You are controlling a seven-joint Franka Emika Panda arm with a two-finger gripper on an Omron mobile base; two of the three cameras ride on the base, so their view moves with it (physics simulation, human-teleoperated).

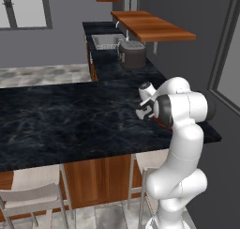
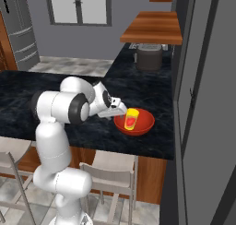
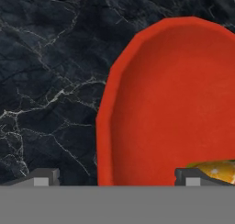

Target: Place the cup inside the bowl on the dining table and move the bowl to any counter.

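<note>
Claw (image 3: 117, 178): stood released, fingers spread astride the near rim of the bowl (image 2: 140, 124) | Cup (image 2: 132, 118): sat upright inside the red bowl | Bowl: rested on the black marble desk (image 2: 152, 92), near its edge

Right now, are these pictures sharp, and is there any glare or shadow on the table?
Right base view: soft and blocky, bowl and cup evenly lit, no clear shadow. Hand view: bowl edge crisp, white veins in the table sharp, no glare. Left base view: table dull, mildly blurred.
</note>
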